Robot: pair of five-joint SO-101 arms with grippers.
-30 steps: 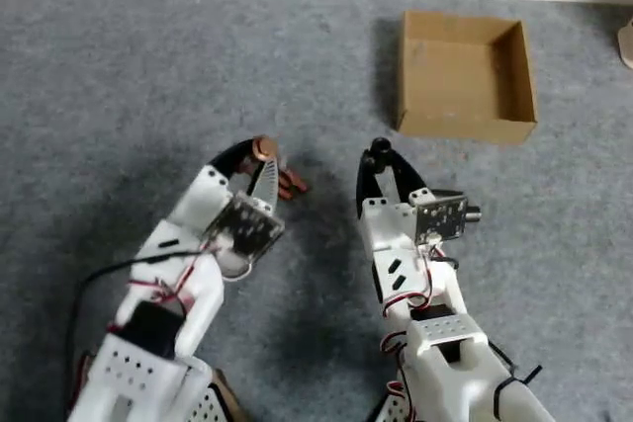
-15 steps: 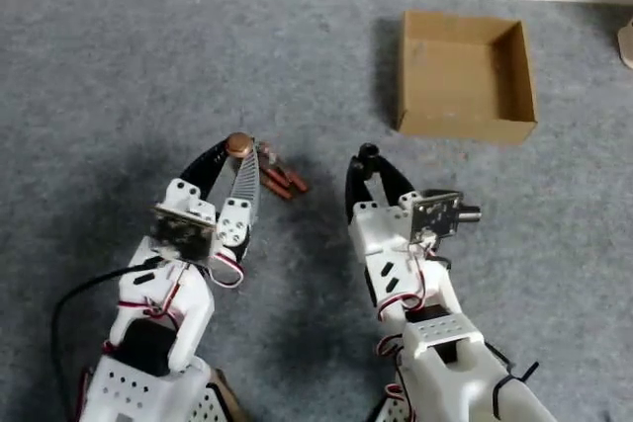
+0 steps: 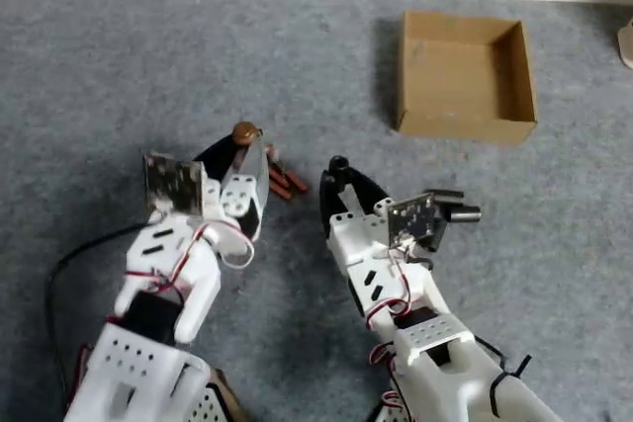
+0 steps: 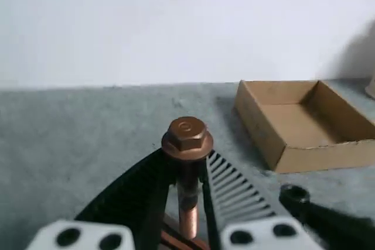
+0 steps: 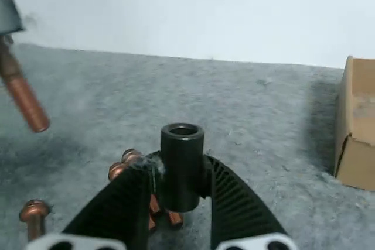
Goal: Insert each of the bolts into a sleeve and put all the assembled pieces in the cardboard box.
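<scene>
The left gripper (image 3: pixel 243 145) was closed on a copper bolt (image 4: pixel 186 140), clamping its shank so that it stood upright with the hex head above the fingertips. The right gripper (image 5: pixel 179 174) was closed in the same way on a black sleeve (image 5: pixel 182 162), upright with its open bore facing up. Both were over the middle of the grey worktop (image 3: pixel 99 66), near each other but apart. Between them lay a small cluster of loose bolts (image 3: pixel 283 181), perhaps three or four. The cardboard box (image 3: pixel 465 128) sat near the worktop's far right corner, well apart from both grippers
</scene>
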